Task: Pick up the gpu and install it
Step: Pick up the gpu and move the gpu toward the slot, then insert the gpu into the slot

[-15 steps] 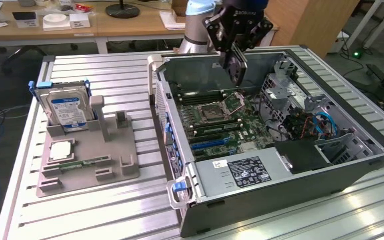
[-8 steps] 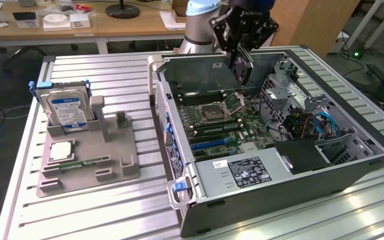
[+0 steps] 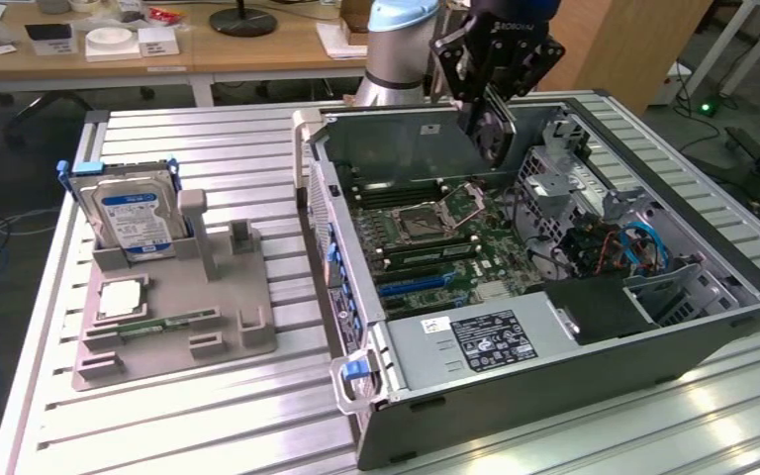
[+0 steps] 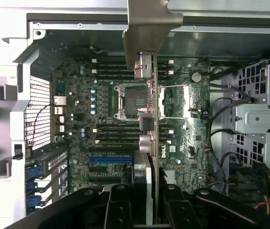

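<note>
Above the computer case [image 3: 552, 396] | gripper [image 3: 491, 97] clenched on gpu [image 3: 497, 139] | gpu hangs on edge

Single arm [image 3: 398, 45] comes in at top centre of exterior view, silver-and-blue joint upright. Wrist turned down, black gripper [image 3: 491, 94] pointing straight down. Both fingers [image 4: 119, 206] partly closed, clamped on opposite faces of gpu [image 3: 493, 127]. Card hangs vertical beneath them, off any surface. In wrist view, dark finger links flank card's thin edge.
</note>
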`<state>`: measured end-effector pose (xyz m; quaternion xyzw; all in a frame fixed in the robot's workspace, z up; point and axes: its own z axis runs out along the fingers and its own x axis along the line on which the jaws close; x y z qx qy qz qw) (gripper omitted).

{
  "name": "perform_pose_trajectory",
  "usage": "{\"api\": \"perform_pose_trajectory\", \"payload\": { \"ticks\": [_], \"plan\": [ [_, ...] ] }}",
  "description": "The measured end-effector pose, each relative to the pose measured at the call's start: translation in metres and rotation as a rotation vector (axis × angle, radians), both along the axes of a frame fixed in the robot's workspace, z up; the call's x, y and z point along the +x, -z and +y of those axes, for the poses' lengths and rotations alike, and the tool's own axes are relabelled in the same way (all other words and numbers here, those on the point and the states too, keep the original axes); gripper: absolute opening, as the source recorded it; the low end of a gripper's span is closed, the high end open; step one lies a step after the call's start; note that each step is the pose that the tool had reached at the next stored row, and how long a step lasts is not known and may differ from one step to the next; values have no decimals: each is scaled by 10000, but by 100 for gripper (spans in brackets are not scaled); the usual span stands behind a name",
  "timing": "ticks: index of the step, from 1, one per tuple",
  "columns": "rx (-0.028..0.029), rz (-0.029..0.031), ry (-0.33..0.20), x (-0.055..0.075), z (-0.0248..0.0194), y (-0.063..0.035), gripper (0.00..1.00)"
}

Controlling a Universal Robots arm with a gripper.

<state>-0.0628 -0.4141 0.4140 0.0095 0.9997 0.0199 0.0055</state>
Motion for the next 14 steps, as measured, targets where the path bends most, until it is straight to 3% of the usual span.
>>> {"api": "perform_pose_trajectory", "payload": {
  "ticks": [7, 14],
  "plan": [
    [0, 0, -1, 140, -1, 0, 28],
    [0, 0, 0, 142, -1, 1, 28]
  ]
}}
